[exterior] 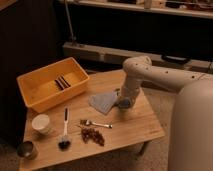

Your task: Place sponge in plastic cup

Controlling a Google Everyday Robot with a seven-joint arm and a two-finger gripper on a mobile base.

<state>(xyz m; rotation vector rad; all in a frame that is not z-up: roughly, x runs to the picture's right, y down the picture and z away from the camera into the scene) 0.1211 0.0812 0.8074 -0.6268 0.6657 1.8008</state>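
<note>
- The gripper (121, 102) is seen lowered to the light wooden table (135, 125), beside a grey-blue folded cloth (103, 101).
- The small pale yellow-green plastic cup (125, 103) is seen at the gripper.

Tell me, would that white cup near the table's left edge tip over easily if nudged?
Probably: the white cup stands upright, looks light and seemingly empty, so a push would likely slide or topple it. The gripper is far across the table, by the grey cloth.

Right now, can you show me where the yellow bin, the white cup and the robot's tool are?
yellow bin (30, 102): camera view, front wall.
white cup (41, 123): camera view, rim and top.
tool (121, 103): camera view, arm's low end, on the table beside the grey cloth.
</note>
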